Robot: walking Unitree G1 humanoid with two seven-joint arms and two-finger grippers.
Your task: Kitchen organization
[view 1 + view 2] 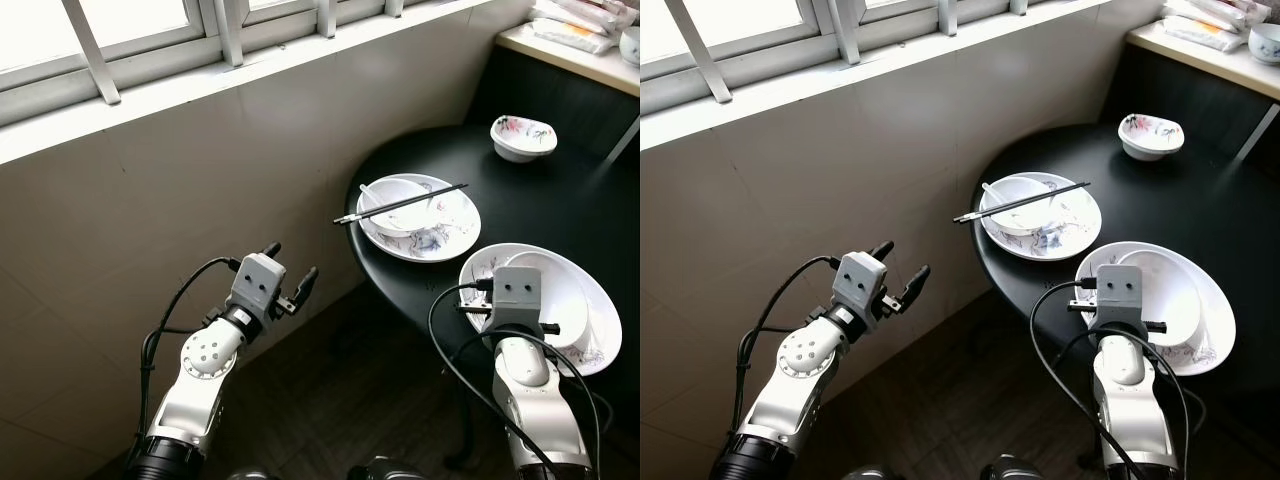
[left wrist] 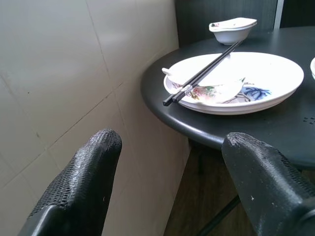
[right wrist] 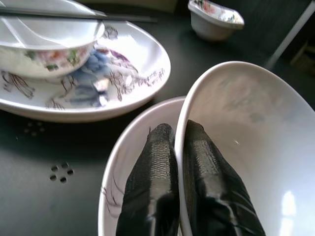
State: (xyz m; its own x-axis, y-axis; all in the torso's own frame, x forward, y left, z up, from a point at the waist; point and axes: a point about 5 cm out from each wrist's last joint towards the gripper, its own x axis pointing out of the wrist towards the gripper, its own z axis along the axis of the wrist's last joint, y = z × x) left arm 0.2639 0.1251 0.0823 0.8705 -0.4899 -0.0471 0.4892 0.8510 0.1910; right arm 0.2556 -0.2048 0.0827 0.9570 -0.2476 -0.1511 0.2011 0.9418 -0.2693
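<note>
Right gripper (image 3: 174, 182): its two black fingers are being pressed together on the rim of the plain white round ceramic bowl (image 3: 246, 147), one finger inside the rim and one outside.
Held bowl: it is being kept tilted inside the white patterned ceramic plate (image 1: 600, 350), at the near edge of the round black tabletop (image 1: 560, 200), directly ahead of the right gripper.
Key relation: the bowl's rim is being judged to lie between the right gripper's fingers, so a lift would probably be taken straight up off the plate.
Left gripper (image 1: 290, 280): its fingers are being held spread with nothing between them, off the tabletop's edge.
Ahead of the left gripper: black chopsticks (image 2: 206, 71) are being carried across a white floral bowl (image 2: 211, 88) on a second white patterned plate (image 2: 275, 73); their near tips are pointing toward this gripper.
Beyond both grippers: a small white floral dish (image 1: 523, 137) is sitting well apart.
Nearer arm: the right, for the held bowl.
</note>
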